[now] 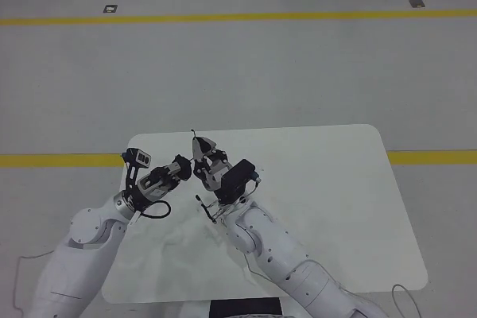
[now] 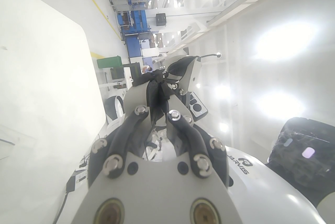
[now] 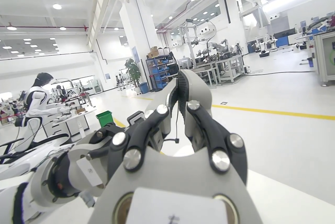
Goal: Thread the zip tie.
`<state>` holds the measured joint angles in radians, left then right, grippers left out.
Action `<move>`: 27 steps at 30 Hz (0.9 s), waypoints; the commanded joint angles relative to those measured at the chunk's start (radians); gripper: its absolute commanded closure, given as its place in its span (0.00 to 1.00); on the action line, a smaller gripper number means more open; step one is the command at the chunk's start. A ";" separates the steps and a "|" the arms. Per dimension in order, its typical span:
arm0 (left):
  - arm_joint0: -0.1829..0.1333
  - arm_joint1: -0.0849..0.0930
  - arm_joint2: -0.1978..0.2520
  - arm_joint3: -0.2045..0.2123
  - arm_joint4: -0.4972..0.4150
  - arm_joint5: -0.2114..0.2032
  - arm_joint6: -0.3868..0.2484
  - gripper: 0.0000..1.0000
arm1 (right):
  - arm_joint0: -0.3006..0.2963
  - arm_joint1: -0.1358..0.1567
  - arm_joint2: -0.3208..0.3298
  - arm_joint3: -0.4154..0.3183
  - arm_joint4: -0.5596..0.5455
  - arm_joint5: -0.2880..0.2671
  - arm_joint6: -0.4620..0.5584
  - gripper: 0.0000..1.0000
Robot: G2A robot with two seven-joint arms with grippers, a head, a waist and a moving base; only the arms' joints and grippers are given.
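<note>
The zip tie (image 1: 193,135) is a thin black strand. My right gripper (image 1: 197,149) is shut on it above the table's back left part, and its tip sticks out past the fingertips. In the right wrist view the zip tie (image 3: 178,128) runs back from the right gripper (image 3: 178,78) and ends in a small head hanging free. My left gripper (image 1: 181,168) sits just left of the right one, almost touching it. In the left wrist view the left gripper (image 2: 154,80) is shut on a small black piece (image 2: 142,80); I cannot tell whether it belongs to the tie.
The white table (image 1: 318,199) has rounded corners and bare surface to the right and front of both arms. A yellow floor line (image 1: 437,157) runs behind it. Both grippers are held in the air above the tabletop.
</note>
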<state>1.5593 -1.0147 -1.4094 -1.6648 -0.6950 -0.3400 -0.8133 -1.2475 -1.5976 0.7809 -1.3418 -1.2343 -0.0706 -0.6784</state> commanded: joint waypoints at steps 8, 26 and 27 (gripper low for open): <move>0.000 0.000 0.000 0.000 0.000 0.000 0.000 1.00 | -0.005 -0.004 0.006 0.006 -0.010 -0.001 0.007 1.00; 0.000 0.000 0.000 0.000 0.000 0.000 0.000 1.00 | -0.028 -0.005 0.025 -0.008 -0.046 -0.003 0.019 1.00; 0.000 0.000 0.000 0.000 0.000 0.000 0.000 1.00 | -0.030 -0.005 0.026 -0.010 -0.047 -0.003 0.020 1.00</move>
<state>1.5593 -1.0147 -1.4094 -1.6648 -0.6950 -0.3400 -0.8133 -1.2754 -1.6022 0.8055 -1.3498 -1.2803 -0.0737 -0.6589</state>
